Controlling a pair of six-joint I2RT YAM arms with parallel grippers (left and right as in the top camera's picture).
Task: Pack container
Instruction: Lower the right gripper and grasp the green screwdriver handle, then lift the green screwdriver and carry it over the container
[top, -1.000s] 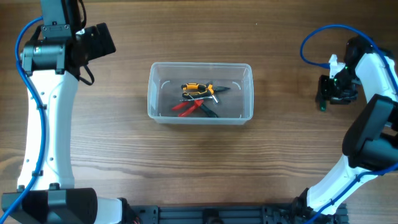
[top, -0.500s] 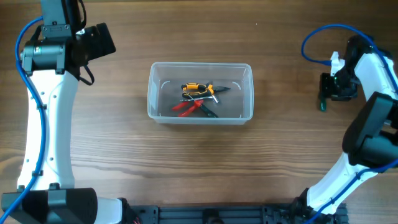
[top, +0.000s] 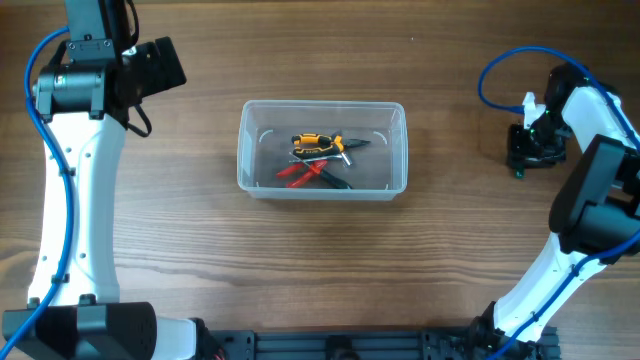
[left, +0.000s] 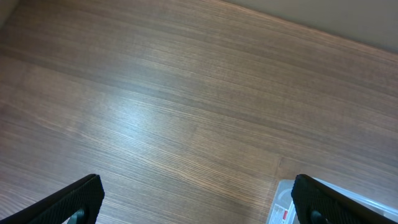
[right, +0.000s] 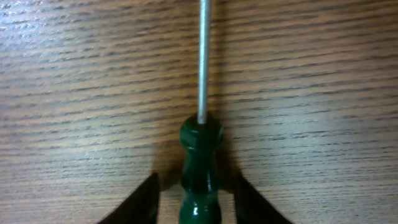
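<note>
The container, a clear tub, sits mid-table with a yellow-and-black tool and red-handled pliers inside. At the far right a green-handled screwdriver lies on the wood, its steel shaft pointing away from the wrist camera. My right gripper straddles the handle, one finger on each side. A narrow gap still shows on both sides, and the gripper is closing. From overhead the right gripper stands over the screwdriver. My left gripper hangs wide open over bare wood, a corner of the container beside its right finger.
The left arm stands along the table's left side and the right arm along the right. A blue cable loops above the right wrist. Bare wooden tabletop lies between the container and the right gripper.
The right gripper's fingers have drawn closer together around the green handle, and the wrist has shifted slightly. The left arm and the container have not moved.
</note>
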